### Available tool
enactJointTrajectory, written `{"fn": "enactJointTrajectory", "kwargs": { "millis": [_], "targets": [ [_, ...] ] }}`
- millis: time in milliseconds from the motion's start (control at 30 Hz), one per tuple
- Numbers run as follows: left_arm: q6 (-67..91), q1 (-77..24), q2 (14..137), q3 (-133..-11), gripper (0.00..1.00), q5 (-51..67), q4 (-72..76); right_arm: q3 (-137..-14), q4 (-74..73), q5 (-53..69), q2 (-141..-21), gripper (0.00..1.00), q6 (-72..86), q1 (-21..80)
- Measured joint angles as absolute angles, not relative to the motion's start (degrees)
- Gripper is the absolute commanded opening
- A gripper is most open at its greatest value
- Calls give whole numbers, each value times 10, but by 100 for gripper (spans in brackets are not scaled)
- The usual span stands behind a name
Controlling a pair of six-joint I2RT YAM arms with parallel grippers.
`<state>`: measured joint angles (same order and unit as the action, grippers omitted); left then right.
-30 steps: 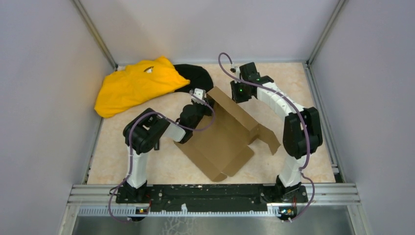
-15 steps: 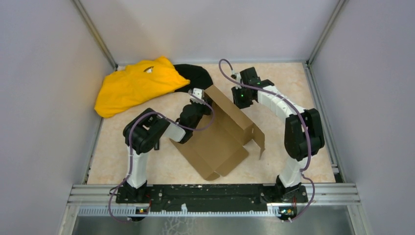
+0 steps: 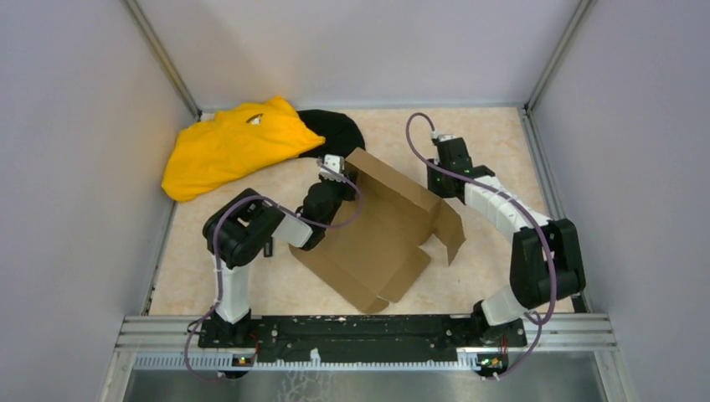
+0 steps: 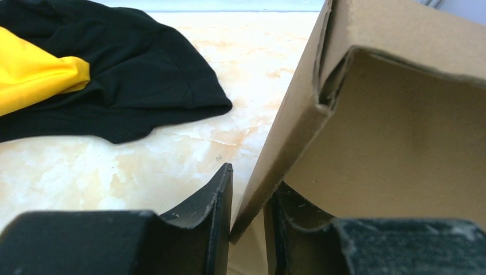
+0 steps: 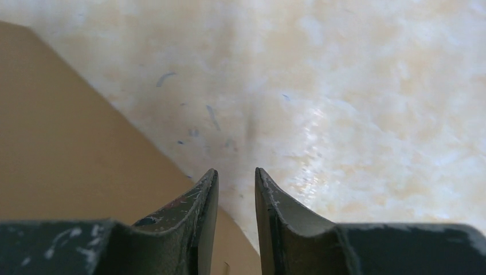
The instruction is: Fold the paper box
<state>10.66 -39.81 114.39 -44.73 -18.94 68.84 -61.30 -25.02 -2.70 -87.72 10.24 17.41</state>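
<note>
Grey-walled cell, with a marbled beige table (image 3: pixel 502 142) as the work surface. The paper box (image 3: pixel 377 243) sits mid-table between the arms, part-formed: base flat, far-right wall raised, right-hand flap standing tilted. A yellow cloth (image 3: pixel 226 146) and a black cloth (image 3: pixel 339 127) are heaped far left, the black one just beside the box's far corner.

Left gripper (image 4: pixel 249 192): jaws almost closed, pinching the raised wall's edge near its corner slit. Right gripper (image 5: pixel 236 172): jaws a narrow slit apart with nothing between them, over bare table at the box's edge.

Risks, as judged:
- With a single hold on a smooth table, a pull may slide or pivot the whole box.
- The unheld right flap may spring flat.
- The pinch beside the slit may crease or tear the card.
- The right gripper's slit looks too tight, so it may shove the flap rather than take it.
</note>
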Motion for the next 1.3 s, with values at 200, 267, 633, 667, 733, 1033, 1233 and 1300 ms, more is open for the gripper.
{"fn": "enactJointTrajectory", "kwargs": {
  "millis": [200, 267, 633, 667, 733, 1033, 1233, 1300],
  "targets": [
    [107, -398, 1134, -439, 31, -206, 681, -515, -187, -65, -801, 34, 131, 133],
    [107, -398, 1134, -439, 31, -212, 678, -483, -162, -77, -775, 35, 140, 126],
    [106, -398, 1131, -440, 31, -240, 666, -373, -76, -114, -668, 35, 174, 96],
    [106, -398, 1131, -440, 31, -243, 664, -366, -70, -114, -661, 35, 176, 91],
    [105, -398, 1131, -441, 31, -248, 659, -352, -61, -110, -645, 35, 178, 82],
    [102, -398, 1131, -455, 31, -261, 636, -289, -37, -81, -548, 35, 184, 74],
    [101, -398, 1131, -462, 31, -264, 624, -242, -10, -45, -484, 35, 196, 74],
    [102, -398, 1131, -468, 31, -265, 615, -234, -7, -31, -478, 35, 197, 74]
  ]
}}
